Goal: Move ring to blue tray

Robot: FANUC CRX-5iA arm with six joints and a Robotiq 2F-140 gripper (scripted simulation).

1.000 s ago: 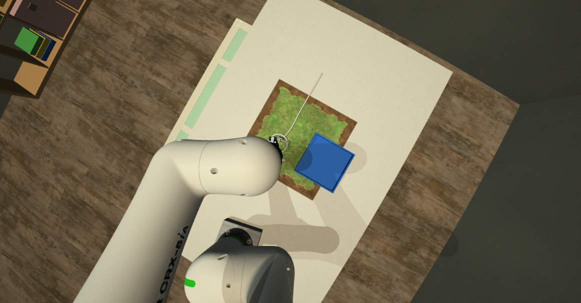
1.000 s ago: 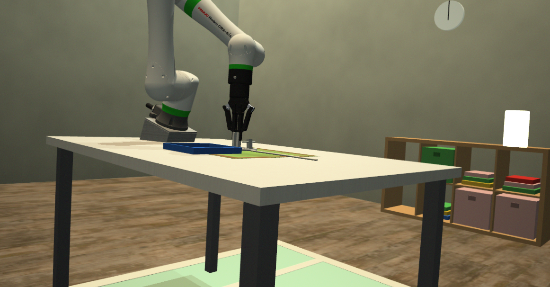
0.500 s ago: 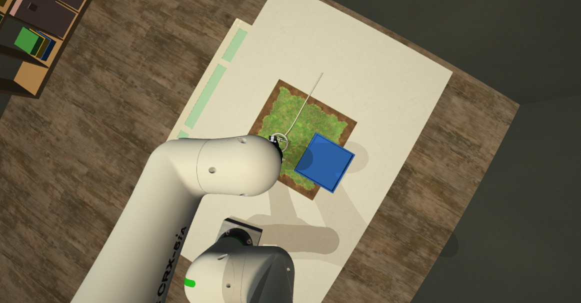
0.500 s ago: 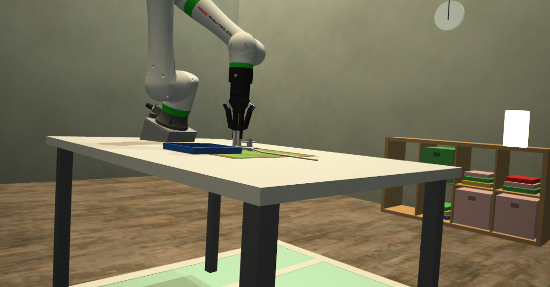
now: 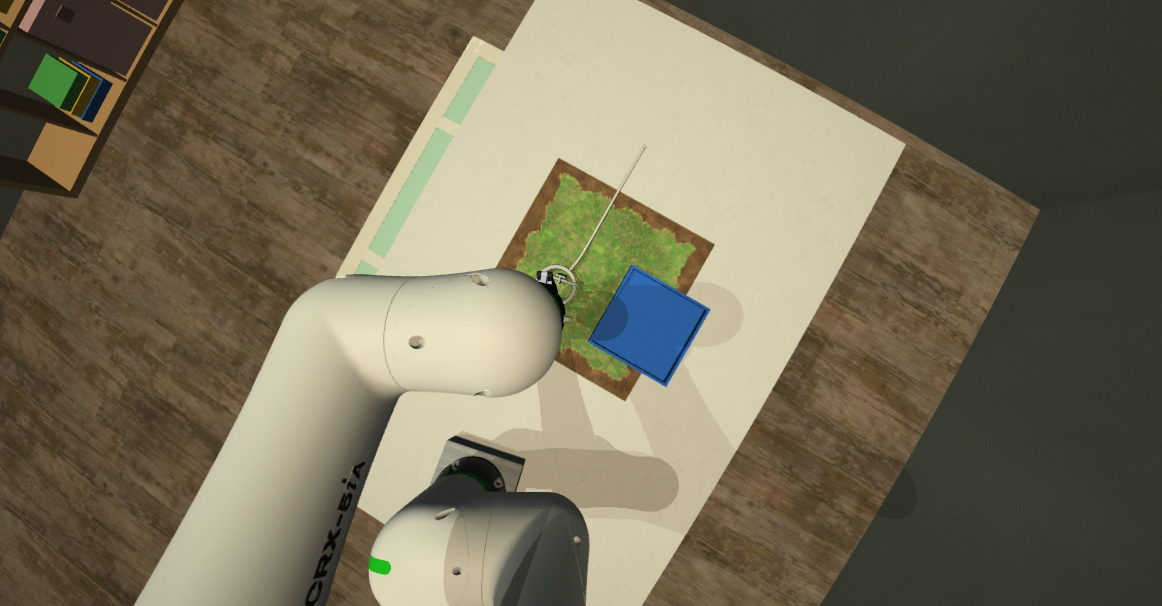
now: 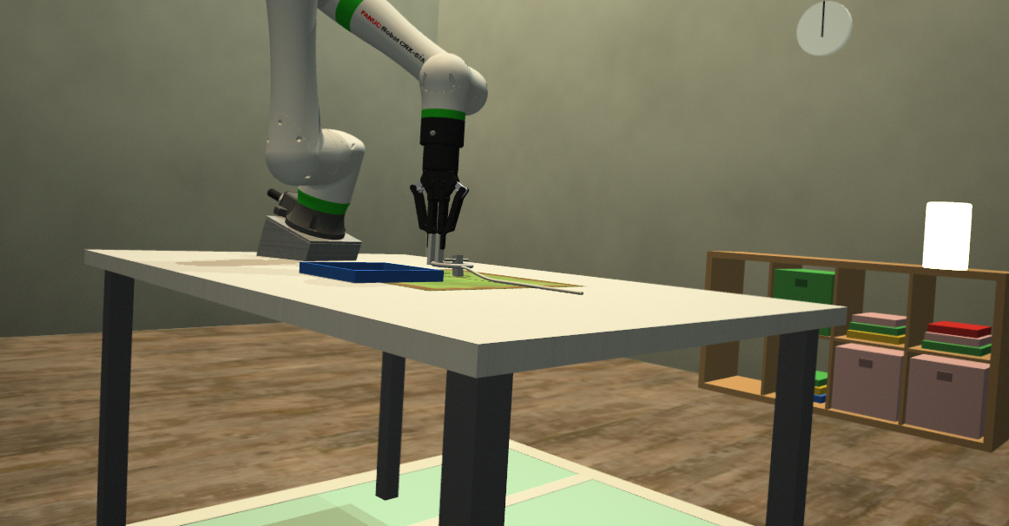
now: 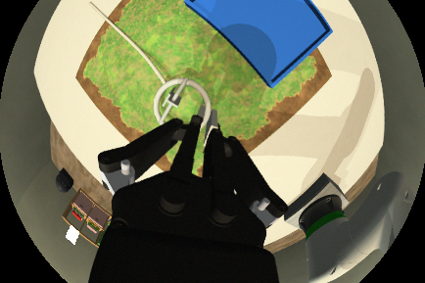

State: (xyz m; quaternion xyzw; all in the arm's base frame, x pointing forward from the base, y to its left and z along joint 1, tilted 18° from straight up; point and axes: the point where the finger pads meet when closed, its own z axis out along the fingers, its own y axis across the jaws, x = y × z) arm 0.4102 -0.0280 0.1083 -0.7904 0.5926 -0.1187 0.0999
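- My gripper (image 6: 438, 246) hung straight down over the grass mat (image 5: 642, 228), in the middle of the table (image 6: 494, 325).
- Fingers were pinched nearly together, clamped on the thin rim of the ring (image 7: 204, 102) on the side nearest my base.
- The ring (image 5: 571, 281) circled the short stake (image 6: 458, 262), which stood upright near the mat's corner closest to the arm.
- From the side the ring looked slightly raised above the mat, though that view is too small for me to be sure.
- A long thin cord (image 5: 609, 205) ran from the ring across the mat and past its far edge onto the table top.
- The blue tray (image 5: 687, 309) sat just beside the ring, overlapping the mat's right edge, nothing on its floor.
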